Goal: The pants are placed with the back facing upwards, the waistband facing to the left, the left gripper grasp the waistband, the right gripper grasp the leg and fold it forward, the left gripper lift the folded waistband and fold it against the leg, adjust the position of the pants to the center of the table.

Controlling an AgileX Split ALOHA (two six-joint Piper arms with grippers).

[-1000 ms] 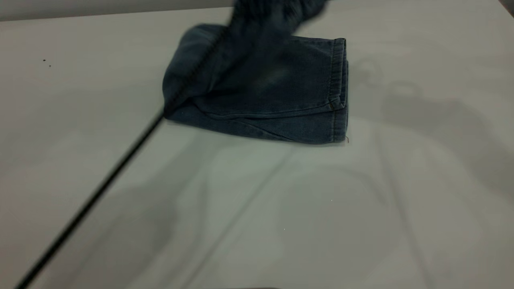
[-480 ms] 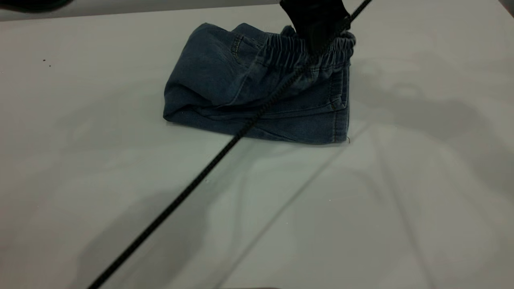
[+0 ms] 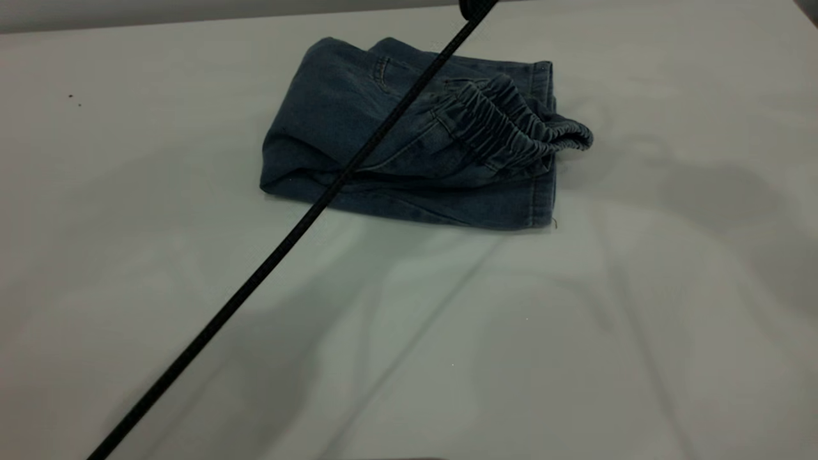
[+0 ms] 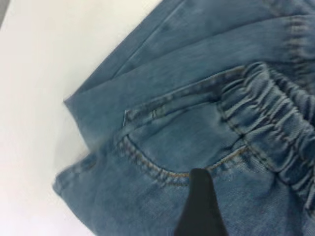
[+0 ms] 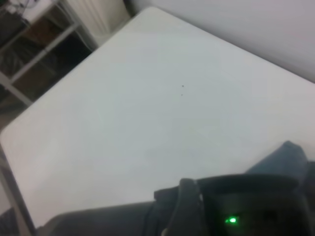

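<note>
The table (image 3: 192, 287) fills the exterior frame, with the pants (image 3: 358, 140) folded in its upper middle. Half a second ago the waistband (image 3: 511, 124) was held up at the top of the frame; now it lies dropped across the legs, spilling over the right hem, so the second fold looks done and only centring remains. The left gripper (image 4: 201, 206) hovers above a pocket, and whether its fingers are apart I cannot tell. The right gripper is partly visible in its own wrist view.

pants (image 3: 396, 147) – blue denim, folded | waistband (image 3: 511, 121) – puckered, atop right side | table (image 3: 575, 332) – white
</note>
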